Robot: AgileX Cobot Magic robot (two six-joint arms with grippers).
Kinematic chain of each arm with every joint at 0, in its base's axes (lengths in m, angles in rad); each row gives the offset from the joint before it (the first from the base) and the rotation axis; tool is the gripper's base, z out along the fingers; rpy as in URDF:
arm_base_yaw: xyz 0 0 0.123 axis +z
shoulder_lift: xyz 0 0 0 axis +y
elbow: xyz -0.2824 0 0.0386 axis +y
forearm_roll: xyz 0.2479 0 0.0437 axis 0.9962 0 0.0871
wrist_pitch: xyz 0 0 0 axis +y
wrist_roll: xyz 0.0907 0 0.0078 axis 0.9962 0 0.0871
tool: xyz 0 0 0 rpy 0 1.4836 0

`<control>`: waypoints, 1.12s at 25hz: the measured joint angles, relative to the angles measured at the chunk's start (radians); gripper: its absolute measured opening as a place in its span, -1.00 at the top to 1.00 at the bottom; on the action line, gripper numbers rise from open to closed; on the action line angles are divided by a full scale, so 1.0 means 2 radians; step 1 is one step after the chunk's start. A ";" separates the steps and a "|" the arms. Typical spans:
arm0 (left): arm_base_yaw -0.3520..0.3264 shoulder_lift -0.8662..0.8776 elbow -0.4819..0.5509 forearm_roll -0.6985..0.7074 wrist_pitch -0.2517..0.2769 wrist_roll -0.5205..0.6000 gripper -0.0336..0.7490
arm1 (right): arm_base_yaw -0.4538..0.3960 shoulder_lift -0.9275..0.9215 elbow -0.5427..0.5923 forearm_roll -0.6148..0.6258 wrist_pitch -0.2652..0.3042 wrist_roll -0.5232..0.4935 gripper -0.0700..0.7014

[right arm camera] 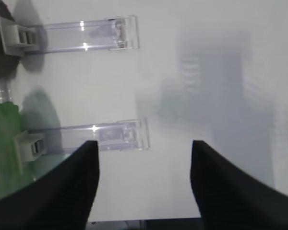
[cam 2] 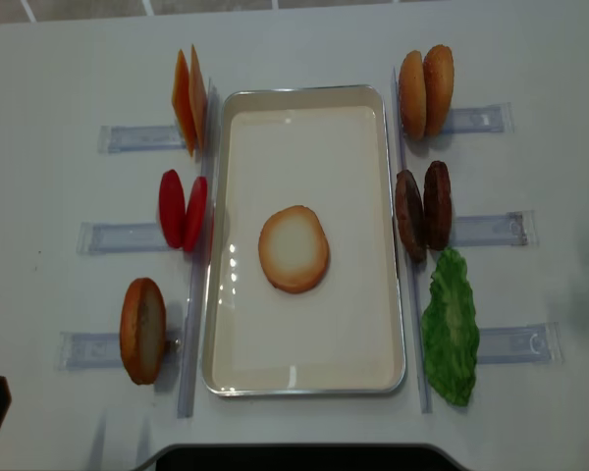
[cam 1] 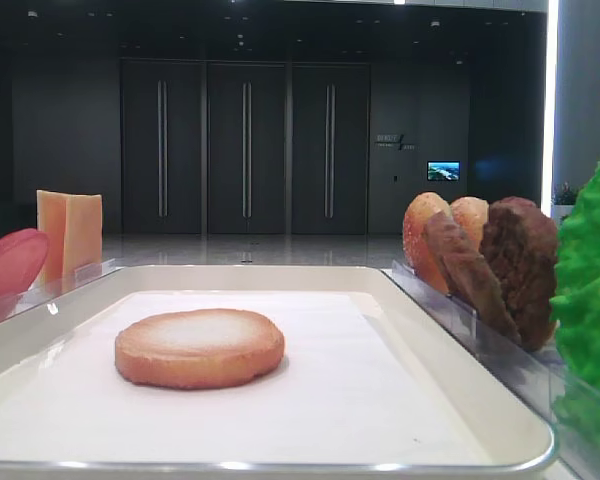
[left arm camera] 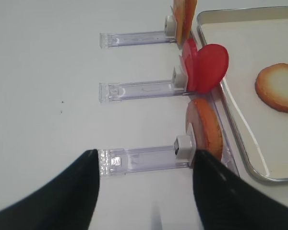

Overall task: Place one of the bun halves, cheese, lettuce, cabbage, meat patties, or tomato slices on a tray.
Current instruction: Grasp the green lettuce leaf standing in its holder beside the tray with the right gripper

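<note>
tray (cam 2: 304, 378): one flat bun half (cam 2: 294, 248) at centre, bare lining open all round it; flanked left by upright cheese (cam 2: 189, 99), tomato slices (cam 2: 182, 209) and a bun (cam 2: 142, 330), right by buns (cam 2: 425, 91), meat patties (cam 2: 423, 211) and lettuce (cam 2: 450, 329); outer table (cam 2: 49, 196) open beyond the clear holders (cam 2: 486, 230).

The tray (cam 2: 305, 378) is glossy white, and the bun half (cam 2: 294, 248) lying on it is golden-brown with a pale toasted face. At its nine o'clock the tomato slices (cam 2: 183, 209) are pinkish-red; at eleven the cheese (cam 2: 189, 100) is yellow-orange. At three o'clock the meat patties (cam 2: 422, 211) are dark brown, and at five the lettuce (cam 2: 451, 329) is bright green.
</note>
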 joint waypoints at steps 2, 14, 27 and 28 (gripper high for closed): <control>0.000 0.000 0.000 0.000 0.000 0.000 -0.29 | 0.021 0.003 -0.001 0.008 0.002 0.018 -0.22; 0.000 0.000 0.000 0.000 0.000 0.000 -0.29 | 0.294 0.070 -0.002 -0.016 -0.010 0.228 -0.22; 0.000 0.000 0.000 0.000 0.000 0.000 -0.29 | 0.305 0.109 -0.002 0.006 -0.061 0.243 -0.21; 0.000 0.000 0.000 0.000 0.000 0.000 -0.29 | 0.305 0.114 -0.002 0.006 -0.063 0.243 -0.21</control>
